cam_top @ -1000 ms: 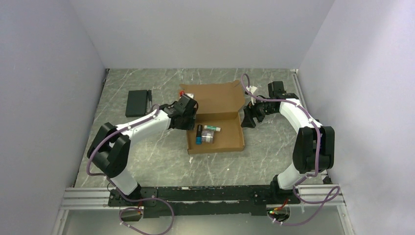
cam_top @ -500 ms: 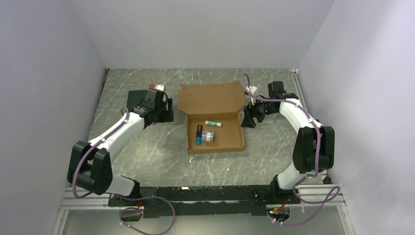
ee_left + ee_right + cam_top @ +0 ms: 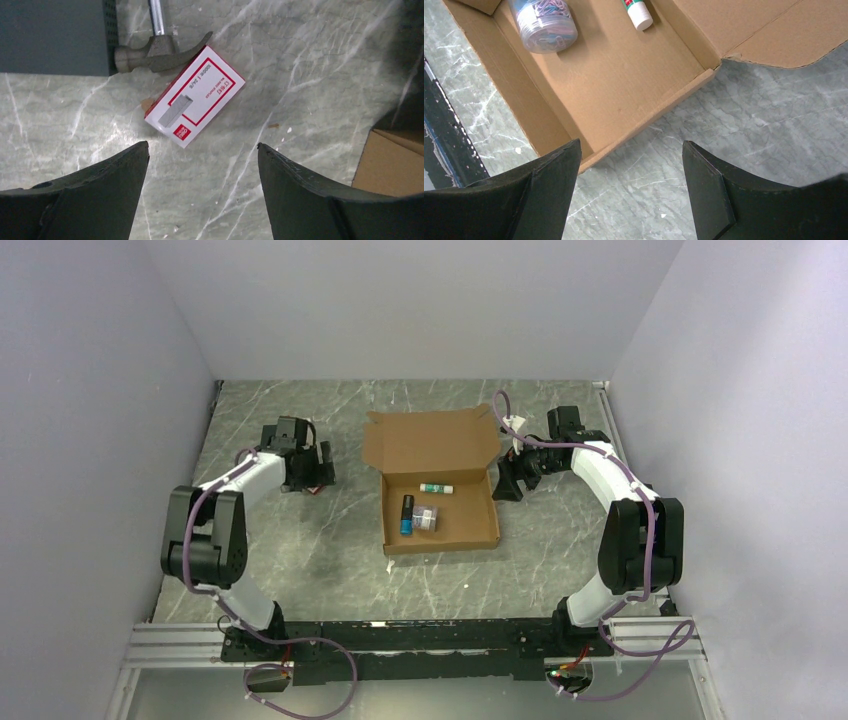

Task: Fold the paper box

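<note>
Operator, your paper box (image 3: 432, 440) lies in the middle of the table (image 3: 330, 560), with its tray walls standing and its lid flap open toward the back. Inside the tray you see a glue stick (image 3: 436, 489), a blue tube (image 3: 406, 515) and a jar of paper clips (image 3: 543, 22). Your left gripper (image 3: 202, 146) hangs well left of the box, above a red-and-white staple box (image 3: 195, 96) that lies against a hammer (image 3: 155, 50). Its jaws are apart and hold nothing. Your right gripper (image 3: 630, 143) is just beside the tray's right wall, jaws apart, also empty.

The staple box (image 3: 195, 95) lies left of the paper box (image 3: 475, 515), touching a hammer (image 3: 155, 50).
</note>
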Controlling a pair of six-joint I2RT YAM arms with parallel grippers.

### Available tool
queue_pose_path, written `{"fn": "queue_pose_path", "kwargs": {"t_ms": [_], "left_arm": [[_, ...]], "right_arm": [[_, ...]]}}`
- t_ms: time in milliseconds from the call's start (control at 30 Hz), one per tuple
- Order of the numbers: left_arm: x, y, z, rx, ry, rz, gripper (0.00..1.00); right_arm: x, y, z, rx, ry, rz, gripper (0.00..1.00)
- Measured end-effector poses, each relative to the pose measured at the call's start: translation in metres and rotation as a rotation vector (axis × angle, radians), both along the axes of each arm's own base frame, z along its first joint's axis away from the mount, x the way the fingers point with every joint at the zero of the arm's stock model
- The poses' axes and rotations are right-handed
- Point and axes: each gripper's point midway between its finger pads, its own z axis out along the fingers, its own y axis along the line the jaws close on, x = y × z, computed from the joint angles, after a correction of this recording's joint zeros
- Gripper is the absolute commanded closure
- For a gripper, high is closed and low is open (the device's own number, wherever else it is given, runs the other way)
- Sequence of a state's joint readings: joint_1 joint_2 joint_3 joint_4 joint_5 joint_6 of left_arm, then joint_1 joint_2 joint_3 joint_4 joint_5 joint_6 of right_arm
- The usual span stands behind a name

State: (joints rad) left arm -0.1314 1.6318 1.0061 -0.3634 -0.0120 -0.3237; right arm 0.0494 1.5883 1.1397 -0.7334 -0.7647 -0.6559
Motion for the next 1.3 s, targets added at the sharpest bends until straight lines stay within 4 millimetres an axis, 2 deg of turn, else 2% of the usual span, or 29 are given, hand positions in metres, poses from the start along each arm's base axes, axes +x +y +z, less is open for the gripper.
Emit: {"fn": "queue_pose_path", "kwargs": {"t_ms": [367,733,833,1033,1233,1300], "left_arm": [[0.022,0.009,-0.024,0.09,0.051,-0.04,0.15],[0.028,0.014,-0.03,0.135,0.062,-0.064,0.17],[0.037,0.013,-0.03,0.135,0.049,-0.072,0.22],[0.038,0.009,-0.03,0.125,0.042,-0.081,0.34],[0.035,-0.007,-0.03,0.147,0.041,-0.106,0.58],[0.034,-0.015,-0.03,0.155,0.039,-0.117,0.62]], "right_arm": [[0.0,0.0,0.0,-0.001,-0.004,0.004,0.22],[0.0,0.0,0.0,-0.001,-0.004,0.005,0.22],[0.0,0.0,0.0,-0.001,-0.004,0.005,0.22],[0.0,0.0,0.0,-0.001,-0.004,0.005,0.22],[0.0,0.0,0.0,0.0,-0.004,0.005,0.22],[0.0,0.0,0.0,0.0,-0.003,0.005,0.22]]}}
